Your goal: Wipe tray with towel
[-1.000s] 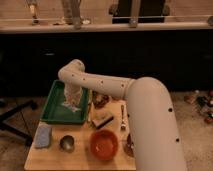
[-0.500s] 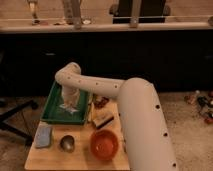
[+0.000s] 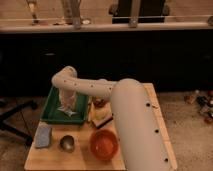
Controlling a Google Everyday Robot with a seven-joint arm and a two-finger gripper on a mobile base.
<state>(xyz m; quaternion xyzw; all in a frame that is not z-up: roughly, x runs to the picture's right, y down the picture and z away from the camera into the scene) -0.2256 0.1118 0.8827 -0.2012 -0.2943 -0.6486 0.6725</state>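
Note:
A green tray (image 3: 50, 112) sits at the left side of a wooden table. A pale towel (image 3: 68, 108) lies crumpled inside it. My gripper (image 3: 67, 101) points straight down into the tray and presses on the towel. The white arm (image 3: 125, 115) reaches in from the lower right and bends over the tray. The towel bunches around the gripper's tip and hides it.
A red bowl (image 3: 103, 143) stands at the table's front. A small metal cup (image 3: 67, 143) and a blue sponge (image 3: 43, 136) lie at the front left. Small items (image 3: 101, 117) sit just right of the tray. A chair base (image 3: 15, 117) stands left of the table.
The gripper and towel have shifted slightly within the tray. The arm has swung with them.

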